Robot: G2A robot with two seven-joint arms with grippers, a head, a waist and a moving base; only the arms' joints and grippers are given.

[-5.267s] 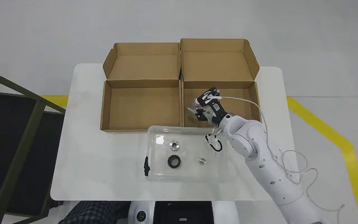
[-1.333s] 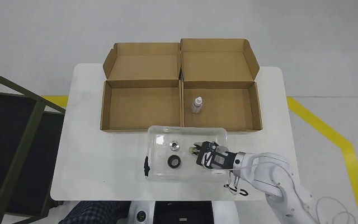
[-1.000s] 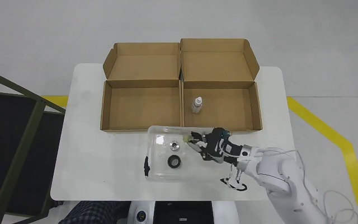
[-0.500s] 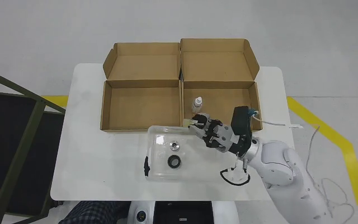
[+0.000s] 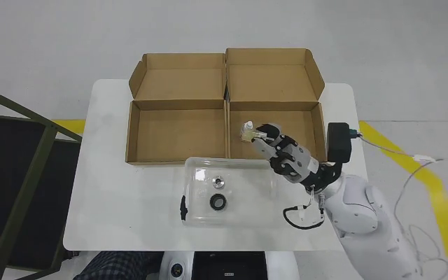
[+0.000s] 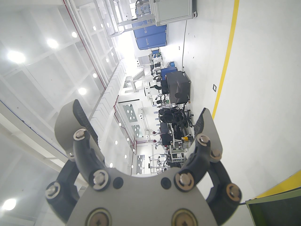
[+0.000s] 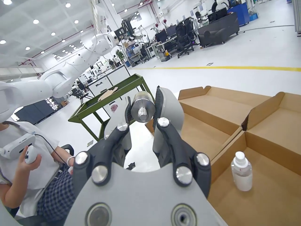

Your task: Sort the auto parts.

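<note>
The right gripper is squeezed tight on a small metal part between its fingertips. The left gripper has its fingers wide apart, holding nothing.

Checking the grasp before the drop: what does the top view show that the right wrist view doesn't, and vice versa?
Top view: the clear tray holding a silver part and a black ring. Right wrist view: the metal cylinder clamped between the finger pads, its end face toward the camera. Both: the right gripper over the right box, and the upright spray bottle standing in it.
</note>
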